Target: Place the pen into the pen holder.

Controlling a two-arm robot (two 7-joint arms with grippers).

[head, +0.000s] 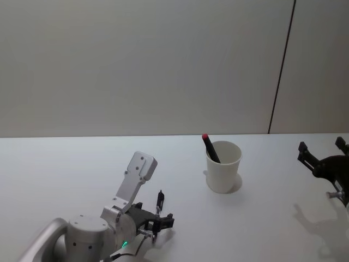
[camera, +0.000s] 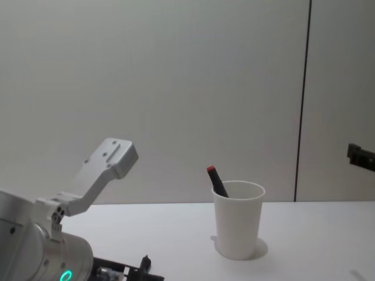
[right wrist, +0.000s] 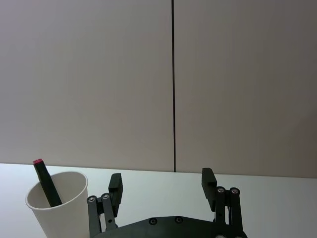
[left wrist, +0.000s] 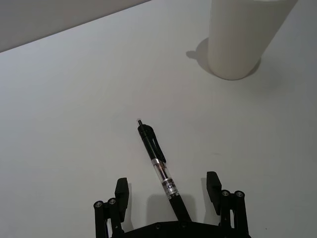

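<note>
A black pen (left wrist: 157, 162) with a clear middle section lies on the white table, its tip pointing toward my left gripper. My left gripper (left wrist: 167, 179) is open and low over the table, one finger on each side of the pen's front half without touching it. From the head view the pen (head: 159, 200) sticks out ahead of the left gripper (head: 158, 218), to the near left of the pen holder (head: 223, 167). A black marker with a red cap (head: 209, 147) leans inside the cup. My right gripper (head: 322, 147) hovers open at the right edge.
The white table (head: 65, 169) runs back to a plain grey wall with a dark vertical seam (head: 281, 65). The left arm's white link (camera: 102, 170) rises above the near left of the table. Bare table lies between pen and cup.
</note>
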